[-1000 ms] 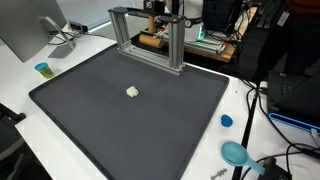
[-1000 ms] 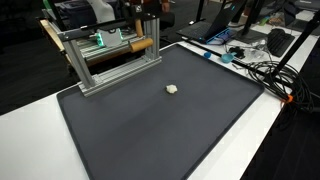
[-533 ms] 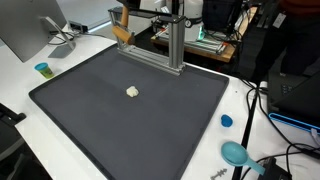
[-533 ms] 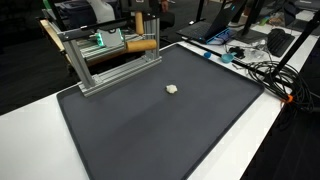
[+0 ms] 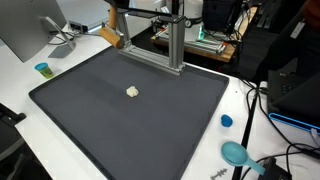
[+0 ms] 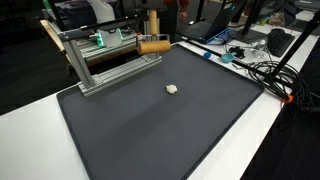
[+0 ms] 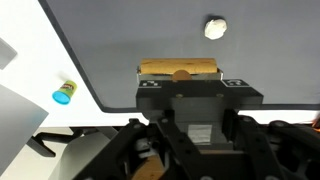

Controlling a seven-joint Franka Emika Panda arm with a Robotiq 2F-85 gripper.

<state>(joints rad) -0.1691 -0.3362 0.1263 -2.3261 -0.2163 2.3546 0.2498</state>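
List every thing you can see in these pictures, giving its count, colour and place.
mat: one, dark grey, on the table
table: one, white, under the mat
lump: one, whitish, mid-mat
frame: one, metal, at the mat's far edge
cup: one, blue, on the table beside the mat
lid: one, blue, on the table
wooden roller: one, tan, in the gripper
gripper: one, black, shut on the wooden roller

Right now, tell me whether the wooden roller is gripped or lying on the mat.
Gripped. In the wrist view the wooden roller sits crosswise between the shut jaws, raised above the dark mat.
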